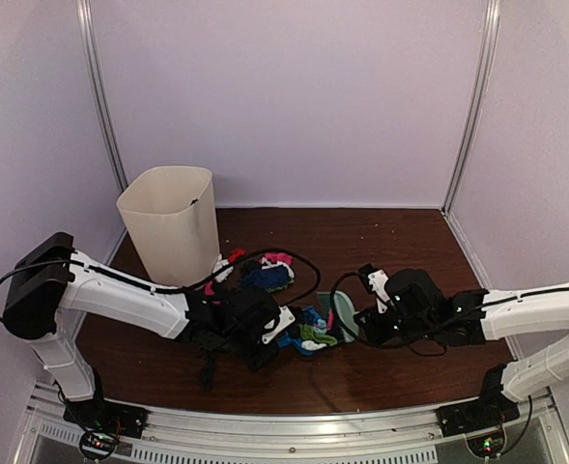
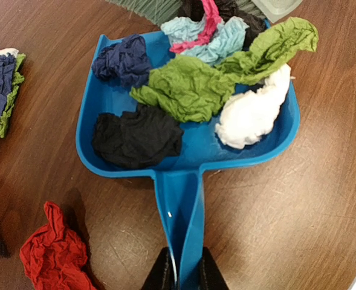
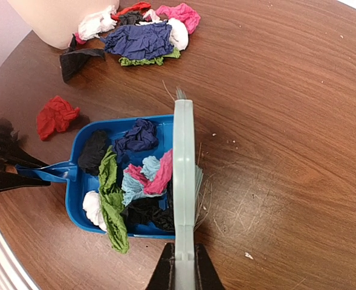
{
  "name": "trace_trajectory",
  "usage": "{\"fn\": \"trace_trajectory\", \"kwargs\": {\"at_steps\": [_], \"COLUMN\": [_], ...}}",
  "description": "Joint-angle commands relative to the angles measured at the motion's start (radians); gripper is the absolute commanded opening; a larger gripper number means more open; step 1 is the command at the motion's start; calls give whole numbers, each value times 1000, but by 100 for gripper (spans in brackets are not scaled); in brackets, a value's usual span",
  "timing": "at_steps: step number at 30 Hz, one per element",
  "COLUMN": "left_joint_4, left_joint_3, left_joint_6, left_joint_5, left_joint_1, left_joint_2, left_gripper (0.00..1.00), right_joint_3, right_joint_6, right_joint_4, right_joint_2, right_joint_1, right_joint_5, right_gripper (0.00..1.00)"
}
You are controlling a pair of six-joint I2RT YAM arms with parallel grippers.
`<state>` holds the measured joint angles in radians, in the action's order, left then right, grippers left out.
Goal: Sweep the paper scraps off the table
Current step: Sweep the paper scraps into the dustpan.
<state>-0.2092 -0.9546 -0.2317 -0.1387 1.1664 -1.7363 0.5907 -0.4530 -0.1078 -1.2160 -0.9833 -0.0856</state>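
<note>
L gripper clamped on blue dustpan handle, R gripper on green hand brush at dustpan's mouth. Some paper scraps inside dustpan — one red beside its handle, others on table beyond it.

Pale lilac panel walls on three sides, silver metal posts at the back corners. Dark wood-grain table runs wall to wall. Light soft, even.

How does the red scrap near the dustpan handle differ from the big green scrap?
The red scrap lies on the table, outside the dustpan; the green scrap sits inside it. The red scrap lies alone; the green scrap touches the white scrap and looks larger. Both are crumpled paper.
</note>
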Motion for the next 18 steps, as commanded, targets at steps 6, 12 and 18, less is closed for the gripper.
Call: {"fn": "trace_trajectory", "kwargs": {"at_steps": [6, 12, 18], "left_joint_4": [108, 128, 132], "left_joint_3": [34, 43, 51], "left_joint_6": [11, 10, 18], "left_joint_5": [-19, -27, -61], "left_joint_1": [4, 4, 4], "left_joint_2": [60, 78, 119], "left_gripper": [0, 0, 0], "right_joint_3": [-54, -50, -20], "right_joint_6": [31, 53, 80], "right_joint_4": [62, 75, 60], "right_joint_2": [92, 104, 104], "right_joint_1": [-14, -14, -12], "right_joint_5": [84, 83, 82], "right_gripper": [0, 0, 0]}}
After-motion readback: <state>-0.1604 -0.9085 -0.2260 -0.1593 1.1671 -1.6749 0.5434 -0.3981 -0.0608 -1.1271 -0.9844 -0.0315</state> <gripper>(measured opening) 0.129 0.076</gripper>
